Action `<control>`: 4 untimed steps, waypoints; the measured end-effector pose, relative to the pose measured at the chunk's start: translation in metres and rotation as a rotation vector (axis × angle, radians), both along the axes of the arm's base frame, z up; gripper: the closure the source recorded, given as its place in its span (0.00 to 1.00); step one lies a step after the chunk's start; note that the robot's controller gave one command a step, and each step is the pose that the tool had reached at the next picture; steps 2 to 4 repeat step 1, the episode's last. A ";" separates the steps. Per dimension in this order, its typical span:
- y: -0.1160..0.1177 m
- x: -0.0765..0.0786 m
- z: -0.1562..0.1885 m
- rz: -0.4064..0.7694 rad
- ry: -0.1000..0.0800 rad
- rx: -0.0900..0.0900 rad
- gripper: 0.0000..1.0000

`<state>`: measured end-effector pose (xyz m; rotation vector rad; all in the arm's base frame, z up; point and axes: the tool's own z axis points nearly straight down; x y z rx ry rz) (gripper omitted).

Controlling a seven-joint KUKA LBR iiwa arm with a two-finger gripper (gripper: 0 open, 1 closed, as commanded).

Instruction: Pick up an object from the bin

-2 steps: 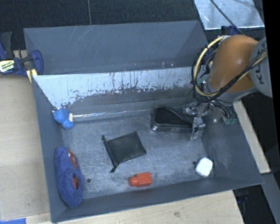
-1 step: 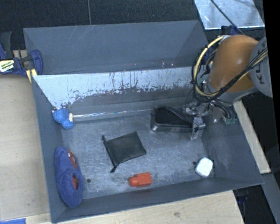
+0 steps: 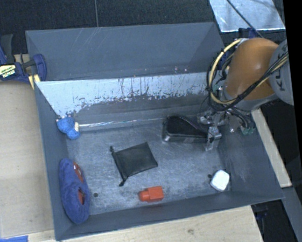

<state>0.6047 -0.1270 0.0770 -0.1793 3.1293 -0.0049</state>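
Observation:
My gripper (image 3: pixel 213 135) hangs at the right side of the bin, low over the floor. Its fingers sit at the right end of a black, glossy, wedge-shaped object (image 3: pixel 180 129) that lies just left of them, near the back wall. Nothing shows between the fingers, and I cannot make out their spacing. A small white block (image 3: pixel 220 180) lies on the floor in front of the gripper, close to the right front corner.
A flat dark grey pouch (image 3: pixel 134 160) lies mid-bin, a small orange-red piece (image 3: pixel 151 194) near the front wall. A blue cloth toy (image 3: pixel 74 190) rests along the left wall, a light blue lump (image 3: pixel 68 127) at the back left corner.

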 end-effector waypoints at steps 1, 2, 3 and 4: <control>0.008 -0.009 0.144 0.042 0.003 0.000 1.00; 0.008 -0.009 0.144 0.042 0.003 0.000 1.00; 0.008 -0.009 0.144 0.042 0.003 0.000 1.00; 0.008 -0.009 0.144 0.042 0.003 0.000 1.00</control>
